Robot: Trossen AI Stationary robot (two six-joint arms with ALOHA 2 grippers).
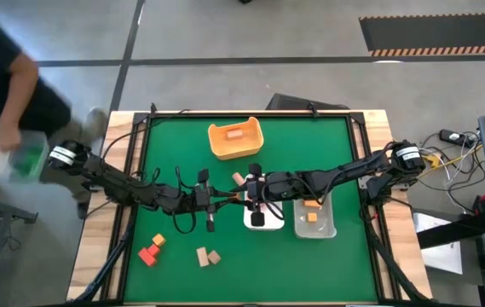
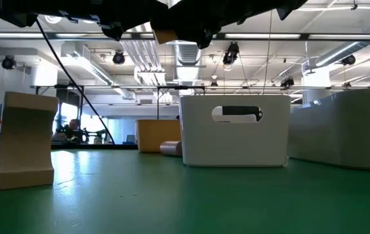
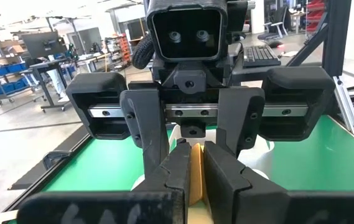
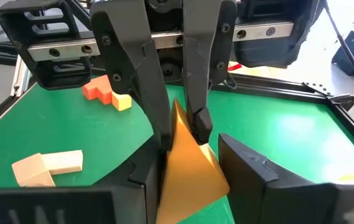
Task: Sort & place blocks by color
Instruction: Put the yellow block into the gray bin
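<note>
My two grippers meet fingertip to fingertip over the middle of the green table, beside the white tray [image 1: 263, 223]. Both are shut on one tan-orange block [image 4: 189, 165], my left gripper [image 1: 228, 198] from the left and my right gripper [image 1: 247, 191] from the right. The high view shows a bit of this block between the fingers. The low view shows a bit of it [image 2: 165, 36] high above the table. Red and orange blocks [image 1: 151, 250] and tan blocks [image 1: 208, 256] lie on the table near its front left. Orange blocks [image 1: 311, 211] lie in the clear tray. My left gripper pinches the block's end [image 4: 178, 117] that faces the table's left, between its two fingers. The fingers lie about level and come from the table's left. The block is lifted clear of the table. My right gripper pinches the block's opposite end [image 3: 195, 167] between its two fingers. It comes from the table's right, sloping slightly downward. In its own wrist view the block stands with one corner up between the fingers [image 4: 251, 174].
A yellow-orange tub [image 1: 235, 139] with a tan block in it stands at the far middle. The clear tray [image 1: 326, 223] sits right of the white one. One pale block [image 1: 237, 178] lies by the grippers. A person [image 1: 3, 102] stands off the table's left with a box.
</note>
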